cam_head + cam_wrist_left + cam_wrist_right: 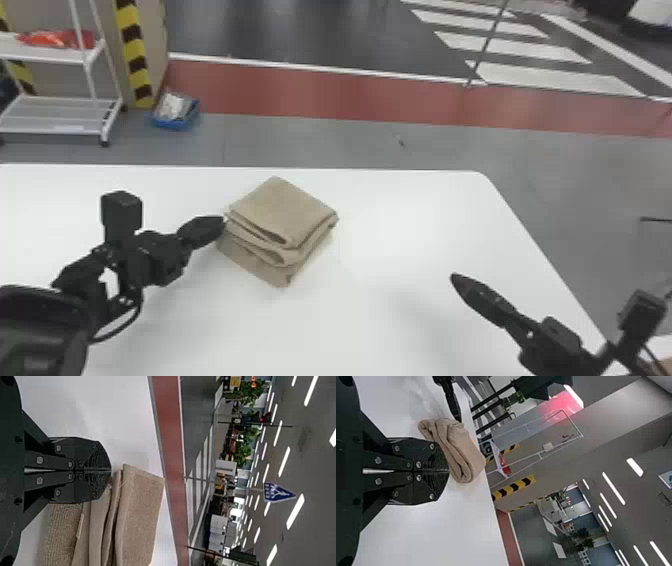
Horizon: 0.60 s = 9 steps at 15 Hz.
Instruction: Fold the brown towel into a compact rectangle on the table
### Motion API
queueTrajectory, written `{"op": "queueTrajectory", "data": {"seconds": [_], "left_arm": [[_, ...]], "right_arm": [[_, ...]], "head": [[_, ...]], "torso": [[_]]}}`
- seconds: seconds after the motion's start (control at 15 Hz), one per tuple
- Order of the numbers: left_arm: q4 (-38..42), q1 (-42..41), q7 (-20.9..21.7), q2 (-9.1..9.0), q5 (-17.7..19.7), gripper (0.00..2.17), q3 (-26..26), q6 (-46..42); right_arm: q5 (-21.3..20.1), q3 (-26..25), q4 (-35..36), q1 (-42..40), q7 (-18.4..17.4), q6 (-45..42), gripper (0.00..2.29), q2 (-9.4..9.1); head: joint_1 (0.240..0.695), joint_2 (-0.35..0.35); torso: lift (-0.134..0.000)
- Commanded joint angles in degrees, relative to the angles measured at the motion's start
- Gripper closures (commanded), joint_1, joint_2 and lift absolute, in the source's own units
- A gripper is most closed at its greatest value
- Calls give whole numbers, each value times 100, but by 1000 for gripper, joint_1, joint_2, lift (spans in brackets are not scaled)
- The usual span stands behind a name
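Note:
In the head view, the brown towel (pixel 282 212) lies on the white table, folded into a thick stack with its layers offset toward the near side. My left gripper (pixel 223 223) is at the stack's left corner; in the left wrist view the left gripper (pixel 111 470) is shut, its tips close beside the towel (pixel 138 514). Whether they touch it, I cannot tell. Off to the right of the towel, over the table, is my right gripper (pixel 454 278). The right wrist view has the right gripper (pixel 449 471) shut, with the towel (pixel 462 455) farther off beyond it.
The white table (pixel 390 310) has its far edge just behind the towel and its right edge beyond the right gripper. On the floor past it stand a white rack (pixel 60 100) and a blue box (pixel 175 120).

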State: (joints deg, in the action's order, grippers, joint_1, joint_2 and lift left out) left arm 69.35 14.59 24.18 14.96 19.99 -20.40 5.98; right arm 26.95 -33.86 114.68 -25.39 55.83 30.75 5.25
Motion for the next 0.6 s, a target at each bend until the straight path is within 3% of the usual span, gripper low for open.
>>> {"op": "queueTrajectory", "data": {"seconds": [0.0,0.53], "left_arm": [[-1,-9,52,-55,-3,1885,-43,66],[1045,-782,245,-11,67,1885,-87,822]], "right_arm": [[99,-51,19,-36,51,-126,1848,-33],[161,-77,-121,-54,130,-372,1848,-130]], "head": [[695,-249],[695,-308]], "torso": [[-124],[-124]]}}
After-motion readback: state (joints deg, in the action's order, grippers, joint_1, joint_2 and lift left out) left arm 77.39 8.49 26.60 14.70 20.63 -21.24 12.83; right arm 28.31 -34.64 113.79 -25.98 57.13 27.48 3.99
